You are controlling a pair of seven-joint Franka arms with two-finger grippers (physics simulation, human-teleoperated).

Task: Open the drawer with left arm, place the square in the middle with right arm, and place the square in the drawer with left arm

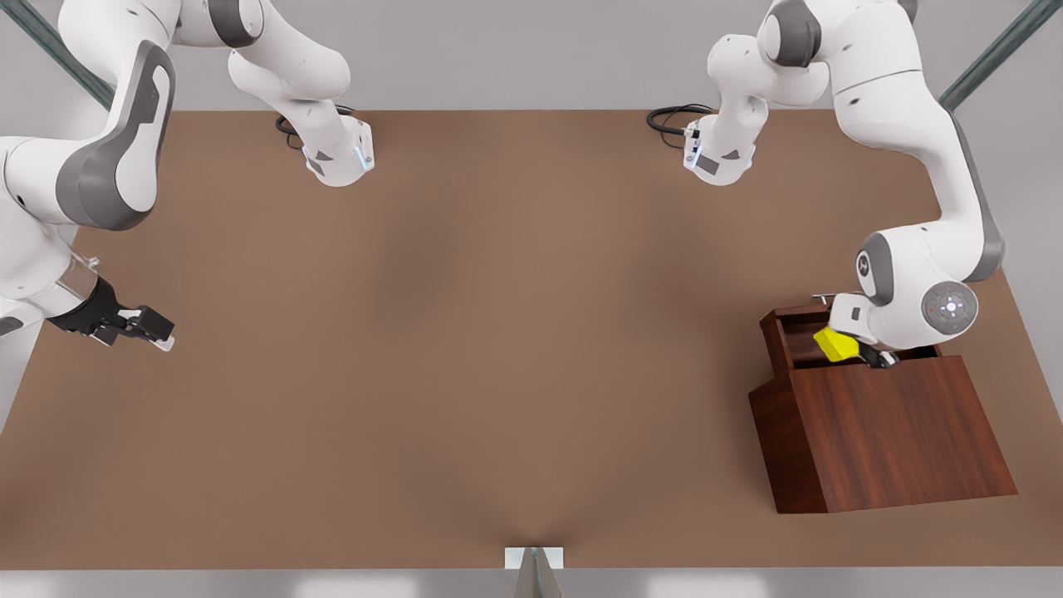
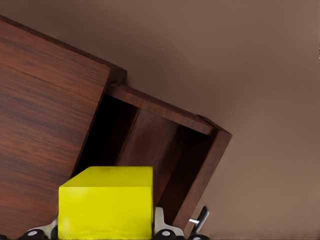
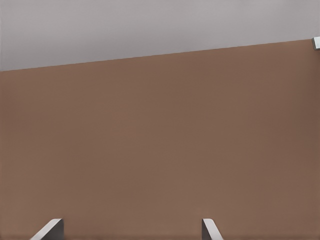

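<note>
The yellow square hangs just above the open drawer, with my left gripper shut on it. The drawer is pulled out of the dark wooden cabinet at the front view's right, and its silver handle shows at the outer end. My right gripper waits open and empty low over the brown tabletop at the front view's left edge.
The bare brown tabletop spreads between the two arms. Both arm bases stand at the back edge. A small white bracket sits at the middle of the front edge.
</note>
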